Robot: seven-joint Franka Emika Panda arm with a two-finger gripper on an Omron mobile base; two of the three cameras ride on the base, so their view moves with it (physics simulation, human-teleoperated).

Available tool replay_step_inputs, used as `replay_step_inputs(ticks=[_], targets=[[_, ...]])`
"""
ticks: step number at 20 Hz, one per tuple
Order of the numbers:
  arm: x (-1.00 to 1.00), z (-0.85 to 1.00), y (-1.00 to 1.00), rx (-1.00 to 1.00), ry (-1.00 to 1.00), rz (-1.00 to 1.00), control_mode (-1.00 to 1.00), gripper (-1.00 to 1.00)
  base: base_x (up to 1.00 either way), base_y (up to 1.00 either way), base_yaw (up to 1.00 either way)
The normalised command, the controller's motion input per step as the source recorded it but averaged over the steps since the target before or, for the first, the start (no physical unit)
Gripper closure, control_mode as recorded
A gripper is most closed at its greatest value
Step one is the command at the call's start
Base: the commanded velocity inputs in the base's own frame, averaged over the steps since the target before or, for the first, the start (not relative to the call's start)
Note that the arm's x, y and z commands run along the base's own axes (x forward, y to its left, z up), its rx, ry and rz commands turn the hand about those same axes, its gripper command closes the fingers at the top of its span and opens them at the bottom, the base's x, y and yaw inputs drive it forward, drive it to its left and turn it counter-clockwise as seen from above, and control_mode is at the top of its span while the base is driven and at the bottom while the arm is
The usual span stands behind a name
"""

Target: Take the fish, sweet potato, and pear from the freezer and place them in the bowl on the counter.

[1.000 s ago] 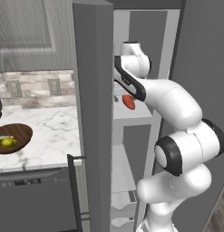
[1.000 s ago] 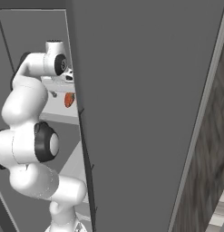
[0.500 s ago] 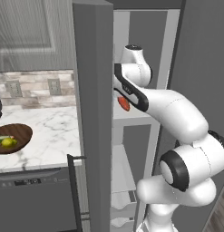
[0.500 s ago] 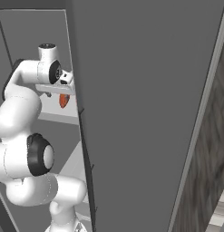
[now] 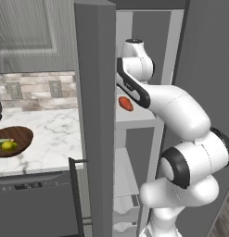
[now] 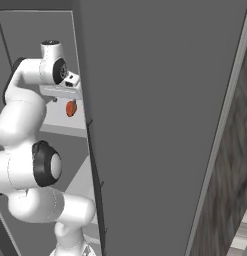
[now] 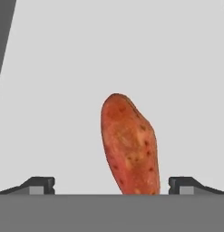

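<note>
orange sweet potato [image 7: 130, 145] between spread fingertips [image 7: 41, 183]

No text, label, brand, number or sign can be read anywhere in these views.
</note>
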Motion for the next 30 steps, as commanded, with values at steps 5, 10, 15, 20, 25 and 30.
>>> replay_step_inputs(ticks=[5,10,15,20,25,30], targets=[[0.0,0.01,-0.02,0.0,0.0,0.0,-1.0,-1.0,0.0,0.0,0.0],[0.0,-0.03,-0.14,0.0,0.0,0.0,-1.0,-1.0,0.0,0.0,0.0],[0.0,-0.13,-0.11,0.0,0.0,0.0,-1.0,-1.0,0.0,0.0,0.0],[0.0,-0.23,0.0,-0.01,0.0,0.0,-1.0,-1.0,0.0,0.0,0.0],[0.0,-0.27,0.0,0.0,0.04,0.0,-1.0,-1.0,0.0,0.0,0.0],[0.01,-0.27,0.0,0.0,0.0,0.0,-1.0,-1.0,0.0,0.0,0.0]])
